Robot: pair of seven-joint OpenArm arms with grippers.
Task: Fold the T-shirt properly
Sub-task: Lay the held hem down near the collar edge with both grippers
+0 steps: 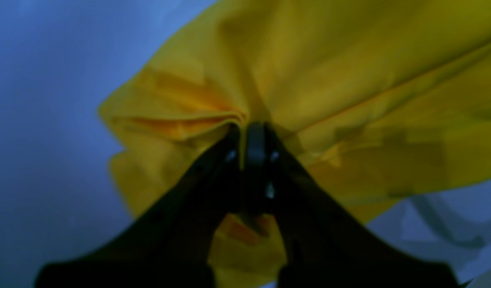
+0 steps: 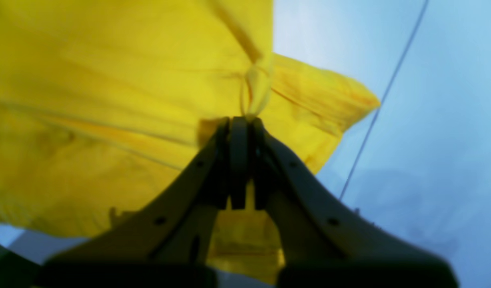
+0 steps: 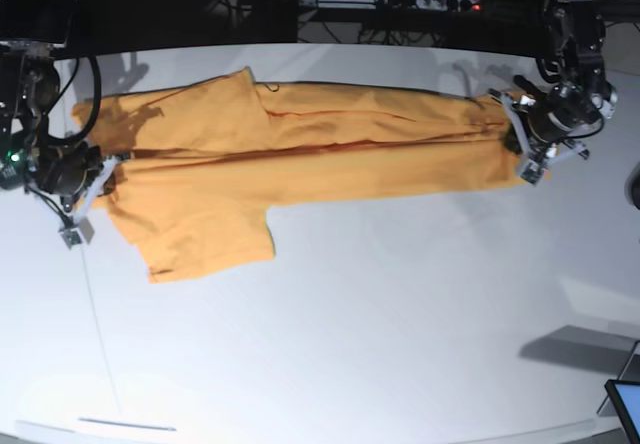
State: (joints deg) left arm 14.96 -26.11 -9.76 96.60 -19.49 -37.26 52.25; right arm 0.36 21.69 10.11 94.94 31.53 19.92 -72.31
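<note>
Worktop (image 3: 330, 344): white and bare in the near part of the base view; a thin dark line runs down it from under the right gripper toward the near edge
Near sleeve (image 3: 205, 234): lies flat on the worktop, sticking out toward the viewer from the long body of the garment
T-shirt (image 3: 300, 149): stretched in a long band across the far half of the worktop, from one gripper to the other, folded lengthwise with a crease running along its middle
Right gripper (image 3: 95, 179): at the sleeve end, on the base view's left; in its wrist view the jaws are pressed together on a bunched fold of yellow cloth (image 2: 245, 118)
Left gripper (image 3: 525, 134): at the opposite end, on the base view's right; its wrist view shows the jaws clamped tight on several gathered layers (image 1: 249, 126)
Far sleeve (image 3: 215, 94): turned up toward the back edge, partly doubled over the body
Fabric: thin, soft and light, judging by how it puckers at each pinch and sags between them; no stiffness to hold a shape alone
Handling: it will likely drape and slide easily, so a pull from one end alone may drag the whole band and skew the crease
Where to hold: hems, corners or a pinch through all layers look safest; a single-layer grip risks peeling the fold apart
Clutter behind: cables and a power strip (image 3: 430, 2) beyond the worktop, well apart from the cloth
</note>
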